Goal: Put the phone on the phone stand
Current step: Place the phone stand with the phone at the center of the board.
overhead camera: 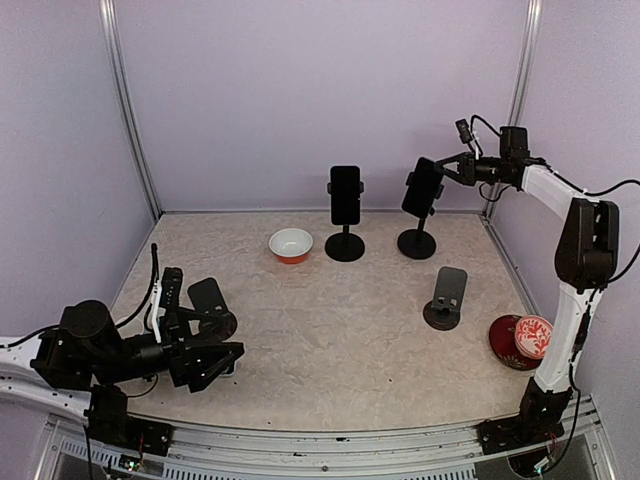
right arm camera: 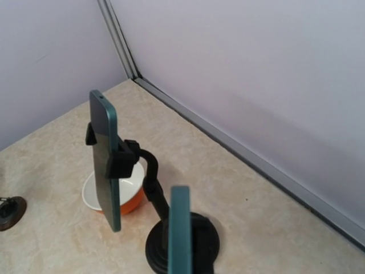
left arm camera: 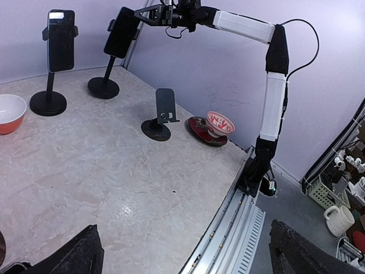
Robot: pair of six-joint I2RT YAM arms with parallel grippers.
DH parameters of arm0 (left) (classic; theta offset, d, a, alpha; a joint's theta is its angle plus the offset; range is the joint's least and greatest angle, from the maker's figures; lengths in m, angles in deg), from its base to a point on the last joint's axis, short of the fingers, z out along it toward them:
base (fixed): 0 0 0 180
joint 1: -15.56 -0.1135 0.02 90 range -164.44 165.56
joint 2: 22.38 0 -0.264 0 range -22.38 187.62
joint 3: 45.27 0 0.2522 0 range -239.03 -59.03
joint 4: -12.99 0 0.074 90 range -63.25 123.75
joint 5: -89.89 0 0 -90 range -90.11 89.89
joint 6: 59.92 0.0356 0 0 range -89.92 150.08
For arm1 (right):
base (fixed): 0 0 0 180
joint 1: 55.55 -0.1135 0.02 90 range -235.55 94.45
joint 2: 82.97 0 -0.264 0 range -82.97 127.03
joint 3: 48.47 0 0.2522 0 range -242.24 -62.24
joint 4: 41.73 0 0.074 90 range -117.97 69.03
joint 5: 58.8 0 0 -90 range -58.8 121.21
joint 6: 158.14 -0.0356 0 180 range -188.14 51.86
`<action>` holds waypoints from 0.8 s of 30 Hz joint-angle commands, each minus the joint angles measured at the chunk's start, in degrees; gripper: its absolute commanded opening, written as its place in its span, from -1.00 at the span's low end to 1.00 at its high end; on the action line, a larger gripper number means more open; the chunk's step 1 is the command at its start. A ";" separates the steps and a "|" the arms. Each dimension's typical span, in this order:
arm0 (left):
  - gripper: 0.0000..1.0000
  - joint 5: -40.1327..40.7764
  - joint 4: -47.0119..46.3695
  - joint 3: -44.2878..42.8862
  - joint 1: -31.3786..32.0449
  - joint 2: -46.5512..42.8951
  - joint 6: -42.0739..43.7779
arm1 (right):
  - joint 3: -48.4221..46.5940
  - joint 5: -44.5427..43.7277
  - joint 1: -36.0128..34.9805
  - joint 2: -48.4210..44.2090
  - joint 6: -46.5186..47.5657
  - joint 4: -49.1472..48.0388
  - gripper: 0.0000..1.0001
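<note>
A dark phone [overhead camera: 422, 187] with a teal edge sits tilted at the head of the back-right phone stand [overhead camera: 417, 243], with clamp arms at its sides. My right gripper [overhead camera: 443, 170] reaches in from the right and is shut on the phone's upper edge. In the left wrist view the phone [left arm camera: 121, 31] tops the same stand [left arm camera: 103, 87], with the right gripper [left arm camera: 138, 12] at its top corner. In the right wrist view the phone [right arm camera: 180, 228] stands edge-on at bottom centre; the fingers are out of frame. My left gripper [overhead camera: 222, 335] hangs open and empty over the near-left table; its fingertips [left arm camera: 74, 257] are wide apart.
A second stand [overhead camera: 345, 247] to the left carries another phone [overhead camera: 345, 195]. A white and orange bowl [overhead camera: 291, 244] sits beside it. An empty grey stand [overhead camera: 446, 297] stands nearer on the right. A red plate [overhead camera: 505, 345] with a patterned bowl [overhead camera: 533, 335] lies by the right arm's base.
</note>
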 commanded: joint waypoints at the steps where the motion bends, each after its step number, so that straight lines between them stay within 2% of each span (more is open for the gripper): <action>1: 0.98 -0.32 0.13 -1.94 0.32 -1.55 1.78 | 0.98 4.51 0.48 -1.40 -0.63 -8.02 -0.75; 5: 0.98 0.11 0.42 -1.92 0.26 -1.95 2.36 | 1.56 3.84 0.48 -1.97 0.30 -7.19 -0.72; 7: 0.98 -0.18 0.33 -1.88 0.25 -2.32 2.55 | 1.60 4.80 0.34 -2.37 0.03 -7.18 -0.63; 13: 0.98 -0.19 1.03 -1.75 0.27 -3.89 2.86 | 2.95 3.18 -0.69 -6.23 1.57 -6.34 0.37; 14: 0.98 -0.30 1.00 -1.65 0.23 -4.31 2.79 | 3.05 3.04 -0.78 -6.99 1.30 -6.32 0.76; 15: 0.98 -0.39 0.95 -1.53 0.26 -4.66 2.75 | 3.15 2.58 -0.94 -7.78 0.87 -6.44 0.97; 17: 0.98 -0.34 1.18 -1.25 0.23 -5.24 2.79 | 2.82 1.09 -1.62 -9.71 -0.25 -6.02 1.00; 20: 0.98 0.41 1.39 -0.75 0.24 -5.91 2.83 | 1.66 -6.36 -4.82 -13.98 -0.39 -3.01 1.00; 24: 0.98 1.72 0.66 -0.34 0.23 -5.53 3.48 | 1.75 -20.53 -15.35 -21.42 3.67 4.03 1.00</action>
